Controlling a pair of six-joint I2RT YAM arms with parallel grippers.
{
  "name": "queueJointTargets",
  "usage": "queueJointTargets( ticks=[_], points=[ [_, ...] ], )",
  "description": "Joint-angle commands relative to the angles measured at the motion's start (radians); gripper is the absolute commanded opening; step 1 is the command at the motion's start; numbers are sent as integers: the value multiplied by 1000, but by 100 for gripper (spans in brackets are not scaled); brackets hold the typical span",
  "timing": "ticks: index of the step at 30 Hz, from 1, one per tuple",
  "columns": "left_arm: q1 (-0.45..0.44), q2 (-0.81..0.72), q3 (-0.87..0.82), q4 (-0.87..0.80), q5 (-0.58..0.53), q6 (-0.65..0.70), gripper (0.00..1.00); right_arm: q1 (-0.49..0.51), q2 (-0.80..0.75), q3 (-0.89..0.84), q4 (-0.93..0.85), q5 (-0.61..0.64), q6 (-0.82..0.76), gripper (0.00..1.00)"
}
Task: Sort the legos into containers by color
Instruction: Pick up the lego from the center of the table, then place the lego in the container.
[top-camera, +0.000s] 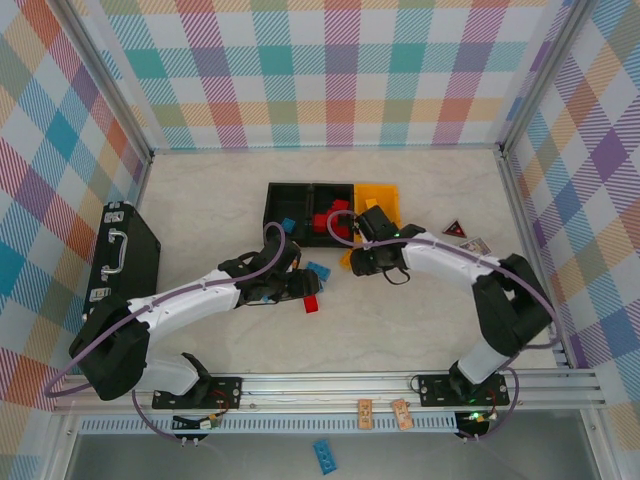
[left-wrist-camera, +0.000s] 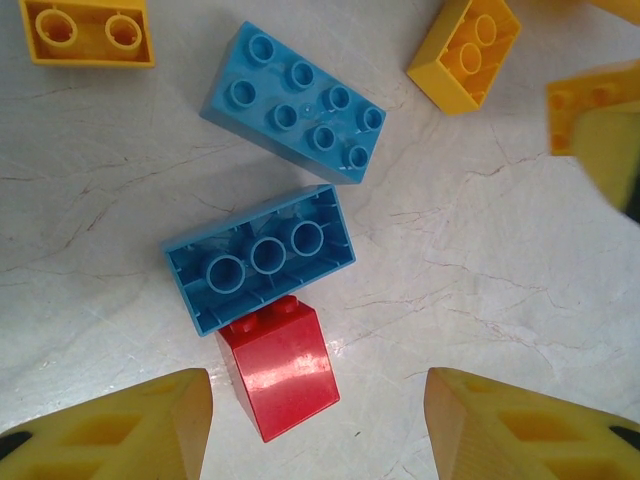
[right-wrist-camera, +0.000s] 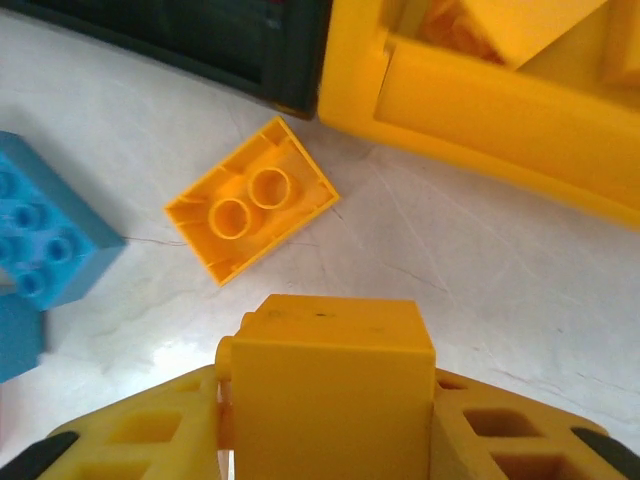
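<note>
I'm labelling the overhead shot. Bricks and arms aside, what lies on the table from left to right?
case → first black bin → second black bin → yellow bin → cards

A case (top-camera: 125, 258) is being kept at the table's (top-camera: 400, 335) left edge. Cards (top-camera: 457, 228) are being kept near its right.

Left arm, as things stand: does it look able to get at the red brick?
Probably yes. The left gripper hangs open over the red brick, which lies partly between its fingers with nothing on top. The upturned blue brick touches its far end and may get nudged.
</note>
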Motion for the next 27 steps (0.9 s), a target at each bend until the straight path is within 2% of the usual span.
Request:
queueJointTargets(
  ticks=[1, 6, 12, 21, 27],
  points=[
    [-14, 18, 23, 35, 8, 13, 58, -10, -68, 27, -78, 17, 29, 42],
    [-16, 50, 61, 44, 21, 17, 58, -76, -73, 97, -137, -7, 76, 42],
    [-30, 107, 128, 87, 30, 31, 58, -142, 0, 200, -168, -16, 121, 42],
    [-59, 155, 154, 107, 36, 23, 57, -190, 229, 446, -231, -8, 129, 42],
    [-65, 142, 137, 101, 24, 16, 58, -206, 377, 619, -310, 59, 128, 43]
  ],
)
